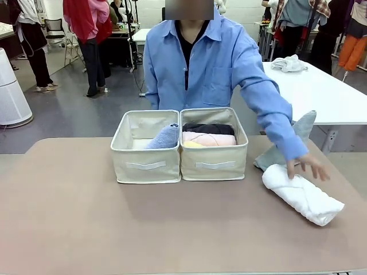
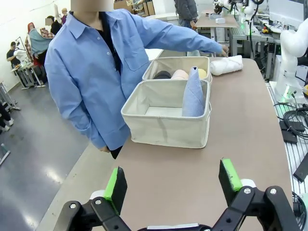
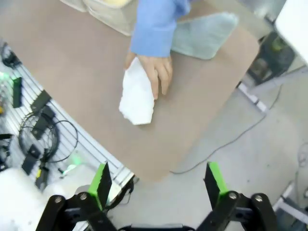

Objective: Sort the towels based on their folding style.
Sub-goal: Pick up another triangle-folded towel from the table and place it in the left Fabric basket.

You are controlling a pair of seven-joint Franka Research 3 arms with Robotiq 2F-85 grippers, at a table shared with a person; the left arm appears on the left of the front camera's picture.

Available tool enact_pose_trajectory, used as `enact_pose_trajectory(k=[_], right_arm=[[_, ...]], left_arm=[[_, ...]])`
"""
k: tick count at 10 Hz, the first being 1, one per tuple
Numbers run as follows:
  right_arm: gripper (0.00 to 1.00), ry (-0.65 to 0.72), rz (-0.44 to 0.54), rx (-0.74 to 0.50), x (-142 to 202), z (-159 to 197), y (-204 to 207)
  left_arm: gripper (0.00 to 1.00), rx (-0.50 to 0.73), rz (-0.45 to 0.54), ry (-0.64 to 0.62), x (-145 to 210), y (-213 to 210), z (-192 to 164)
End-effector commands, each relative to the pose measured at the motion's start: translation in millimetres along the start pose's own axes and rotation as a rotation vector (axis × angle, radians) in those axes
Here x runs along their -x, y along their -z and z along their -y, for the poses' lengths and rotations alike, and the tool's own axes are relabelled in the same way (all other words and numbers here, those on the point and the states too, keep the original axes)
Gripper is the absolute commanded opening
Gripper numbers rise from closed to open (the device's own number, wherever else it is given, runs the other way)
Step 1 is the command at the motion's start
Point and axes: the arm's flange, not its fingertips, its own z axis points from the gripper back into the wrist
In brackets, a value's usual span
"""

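Step in hand: you're late in the sort. Four towels sit in bins and two lie out on the table [image 1: 86,217].
Left bin [image 1: 146,165]: it holds the lavender-blue cone [image 1: 163,137], leaning point up.
Right bin [image 1: 214,163]: it holds the charcoal roll [image 1: 208,129], pink roll [image 1: 209,139] and yellow roll [image 1: 192,144], side by side.
Left to sort: the white roll [image 1: 304,197] lies on its side on your right of the table. The grey-green cone [image 1: 304,123] is just behind it, partly hidden by the person's sleeve.
Person's hand [image 1: 307,165]: it rests on the white roll's far end, so that towel isn't free for you.
Left gripper [image 2: 173,185]: fingers are spread with nothing between them, facing the bins from well back.
Right gripper [image 3: 159,185]: it's spread wide and empty, high above the table's corner and looking down on the white roll.
Next move: wait for the hand to clear. Then bring your right gripper down across the roll's middle. It belongs with the rolls in the right bin, and the cone goes in the left.
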Motion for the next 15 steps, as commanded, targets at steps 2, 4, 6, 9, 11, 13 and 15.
enact_pose_trajectory(k=[2, 4, 6, 9, 11, 13, 15], right_arm=[[1.0, 0.035, 0.023, -0.036, 14, 17, 10], [1.0, 0.028, 0.028, -0.05, 14, 19, 11], [1.0, 0.031, 0.029, -0.064, 16, 22, 11], [1.0, 0.024, 0.013, -0.082, 8, 24, 16], [1.0, -0.006, -0.031, -0.094, -18, 24, 28], [1.0, 0.151, -0.005, -0.129, -87, 40, 58], [1.0, 0.392, -0.036, -0.08, -166, 46, 123]], left_arm=[[1.0, 0.003, -0.007, 0.009, -1, -1, 2], [1.0, 0.003, -0.007, 0.009, -1, -1, 2], [1.0, 0.003, -0.007, 0.009, -1, -1, 2], [1.0, 0.003, -0.007, 0.009, -1, -1, 2], [1.0, 0.003, -0.007, 0.009, -1, -1, 2], [1.0, 0.003, -0.007, 0.009, -1, -1, 2], [1.0, 0.003, -0.007, 0.009, -1, -1, 2]])
